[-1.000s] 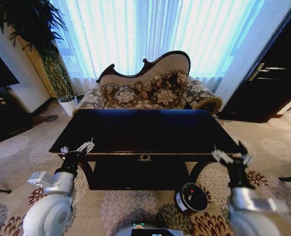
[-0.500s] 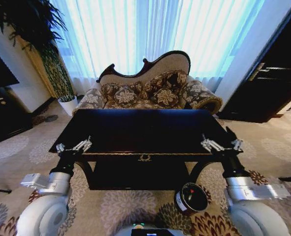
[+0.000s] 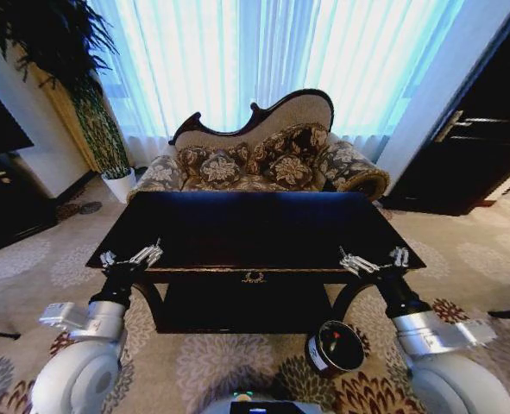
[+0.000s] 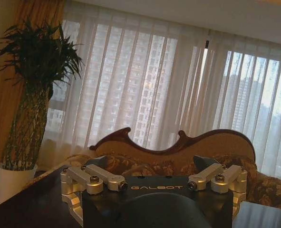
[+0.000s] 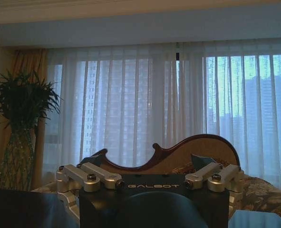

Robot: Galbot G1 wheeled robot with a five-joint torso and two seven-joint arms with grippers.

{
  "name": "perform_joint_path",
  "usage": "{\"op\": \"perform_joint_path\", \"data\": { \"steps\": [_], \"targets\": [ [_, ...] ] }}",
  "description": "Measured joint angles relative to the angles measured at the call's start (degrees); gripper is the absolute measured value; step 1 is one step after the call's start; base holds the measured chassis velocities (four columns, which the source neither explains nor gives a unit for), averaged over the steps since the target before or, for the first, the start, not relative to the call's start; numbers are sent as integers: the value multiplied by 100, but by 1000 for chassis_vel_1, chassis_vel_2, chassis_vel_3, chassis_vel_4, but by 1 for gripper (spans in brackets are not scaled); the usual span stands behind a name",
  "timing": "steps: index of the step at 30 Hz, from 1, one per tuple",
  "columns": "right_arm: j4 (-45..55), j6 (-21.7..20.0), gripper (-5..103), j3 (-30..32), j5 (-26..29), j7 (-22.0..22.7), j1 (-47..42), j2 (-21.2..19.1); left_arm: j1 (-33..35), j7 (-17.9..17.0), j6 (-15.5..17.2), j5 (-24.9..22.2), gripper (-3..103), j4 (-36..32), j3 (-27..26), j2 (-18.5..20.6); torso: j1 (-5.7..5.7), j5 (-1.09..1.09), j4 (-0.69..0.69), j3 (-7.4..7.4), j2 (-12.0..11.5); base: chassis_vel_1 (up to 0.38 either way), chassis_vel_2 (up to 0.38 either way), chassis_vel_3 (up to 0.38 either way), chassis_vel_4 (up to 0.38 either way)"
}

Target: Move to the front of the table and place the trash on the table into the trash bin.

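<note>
Both metal grippers are raised at the front edge of a large rectangular dark glossy wooden table (image 3: 255, 226). From the head camera, the left gripper (image 3: 131, 257) sits at the table's front left corner with its silver fingers spread apart and nothing between them. The right gripper (image 3: 374, 260) sits over the front edge toward the right corner, its fingers likewise spread and holding nothing. Each wrist camera looks past its own open silver fingers: the left gripper (image 4: 154, 179) and the right gripper (image 5: 152, 177).

At the centre of the table's front edge is a small gold ornament (image 3: 254, 277), with a low shelf underneath between carved legs. On the patterned floral carpet (image 3: 194, 366) just in front of the table, toward the right, stands a small dark cylindrical trash bin (image 3: 335, 347) with a white label patch.

Behind the table is an ornate floral-upholstered sofa (image 3: 259, 159) with a curved dark wood frame. Sheer white curtains (image 3: 272, 60) cover bright windows beyond it. A tall leafy plant in a white pot (image 3: 119, 183) stands to the left.
</note>
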Motion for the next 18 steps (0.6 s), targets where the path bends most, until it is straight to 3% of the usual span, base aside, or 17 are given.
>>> {"op": "perform_joint_path", "data": {
  "steps": [11, 18],
  "targets": [
    [-7, 62, 100, -147, -56, -174, -17, 156, -34, 30, 5, 61, 100, 0, 62, -111, 1, 0, 0, 0, 0, 10, -11, -11, 10],
    [-9, 104, 100, -220, -96, -208, 12, 232, -43, 35, 2, 41, 100, 1, 53, -67, 2, 0, 0, 0, 0, 136, -139, -144, 148]
  ]
}}
